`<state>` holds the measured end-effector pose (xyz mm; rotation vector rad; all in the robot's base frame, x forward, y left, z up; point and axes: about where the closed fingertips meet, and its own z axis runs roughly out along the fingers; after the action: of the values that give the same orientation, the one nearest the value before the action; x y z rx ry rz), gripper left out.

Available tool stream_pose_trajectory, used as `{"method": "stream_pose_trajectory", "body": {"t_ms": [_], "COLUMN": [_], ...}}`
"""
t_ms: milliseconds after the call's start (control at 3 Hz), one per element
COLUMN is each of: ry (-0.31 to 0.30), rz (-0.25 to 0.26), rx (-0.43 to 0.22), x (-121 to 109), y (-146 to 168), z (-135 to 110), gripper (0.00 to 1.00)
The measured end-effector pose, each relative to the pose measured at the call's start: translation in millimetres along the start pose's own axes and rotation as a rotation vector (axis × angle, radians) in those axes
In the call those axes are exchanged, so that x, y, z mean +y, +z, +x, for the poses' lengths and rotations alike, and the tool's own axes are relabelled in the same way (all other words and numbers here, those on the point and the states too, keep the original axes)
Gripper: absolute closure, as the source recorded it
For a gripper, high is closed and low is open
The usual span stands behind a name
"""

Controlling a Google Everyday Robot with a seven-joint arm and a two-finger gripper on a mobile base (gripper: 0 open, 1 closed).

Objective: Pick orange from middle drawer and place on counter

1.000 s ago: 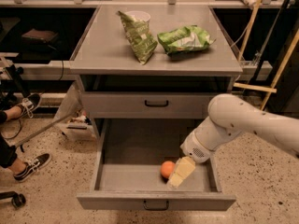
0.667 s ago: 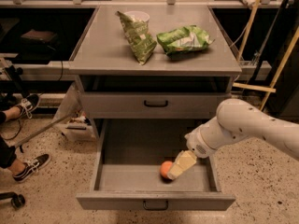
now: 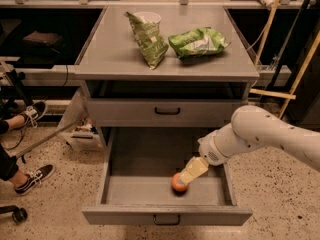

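The orange (image 3: 176, 184) lies on the floor of the open middle drawer (image 3: 165, 215), towards its front, right of centre. My gripper (image 3: 192, 171), cream-coloured at the end of the white arm, reaches into the drawer from the right. It sits just above and to the right of the orange, its tip overlapping the fruit's upper right side. The counter (image 3: 115, 54) is the grey top of the cabinet, above and behind.
Two green snack bags (image 3: 199, 41) (image 3: 148, 39) and a white cup (image 3: 148, 18) stand on the counter's far half. The upper drawer (image 3: 167, 111) is closed. A person's shoes (image 3: 35, 176) are at the left. Wooden poles (image 3: 265, 34) lean at the right.
My gripper has shifted a little left, now overlapping the orange's upper right side. The orange has stayed in place.
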<state>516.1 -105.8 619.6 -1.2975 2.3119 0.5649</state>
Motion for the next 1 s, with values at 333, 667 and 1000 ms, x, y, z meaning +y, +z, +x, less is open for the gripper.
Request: {"method": "stream_pose_trajectory", "body": {"t_ms": [333, 667, 1000], "ry": [0.023, 0.093, 0.111], "rz": [-0.008, 0.035, 0.051], "rx": [-0.073, -0.232, -0.268], "x": [-26, -95, -120], "y": [19, 30, 36], "z": [2, 18, 17], "gripper": [0.0, 0.0, 0.0]}}
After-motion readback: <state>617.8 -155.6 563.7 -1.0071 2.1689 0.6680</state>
